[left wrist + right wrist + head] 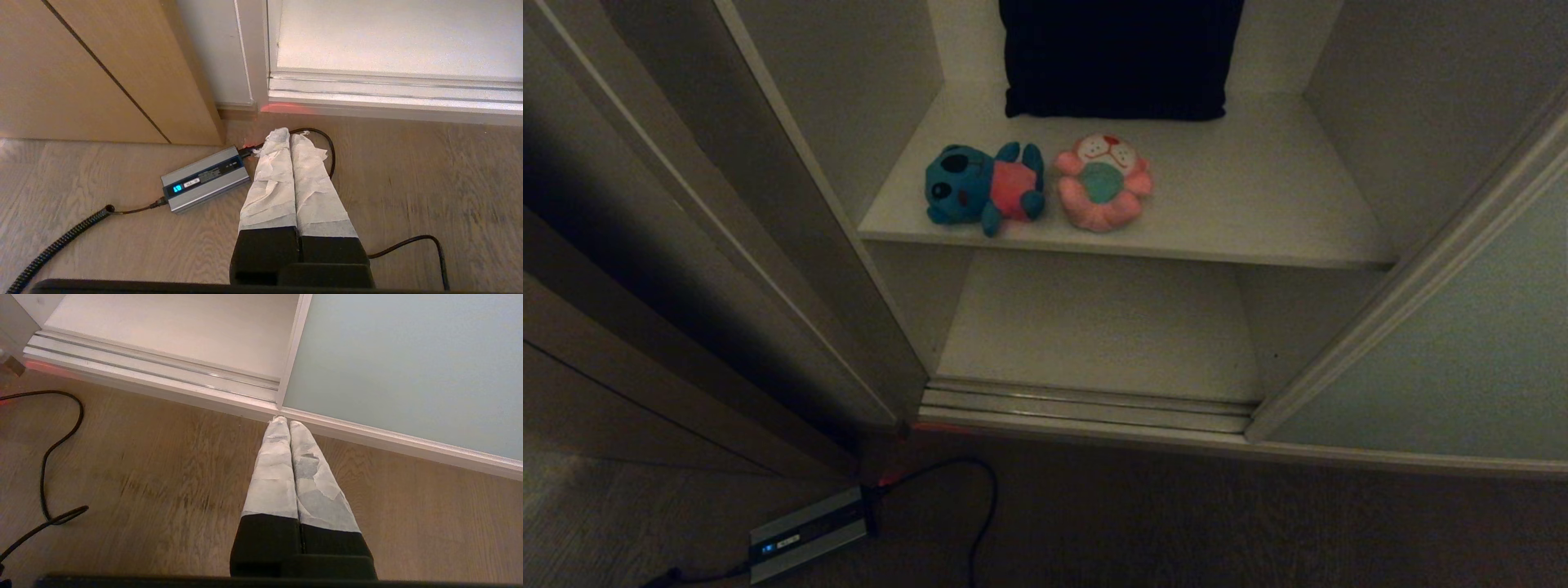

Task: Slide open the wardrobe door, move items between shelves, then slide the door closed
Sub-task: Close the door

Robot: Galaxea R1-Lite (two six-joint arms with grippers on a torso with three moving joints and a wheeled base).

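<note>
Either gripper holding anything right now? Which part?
Nothing held. Left gripper and right gripper are both shut and empty, low over the floor.

Wardrobe opening clear to the upper shelf (1258,220) — sliding door (1445,343) covers the right side.

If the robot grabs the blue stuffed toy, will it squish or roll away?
The blue stuffed toy looks soft and padded, so it would probably squish and flop. It lies flat on the shelf with limbs spread, so rolling seems unlikely. It is probably light for its size.

Both pincers (289,136) (285,421) closed — empty.
</note>
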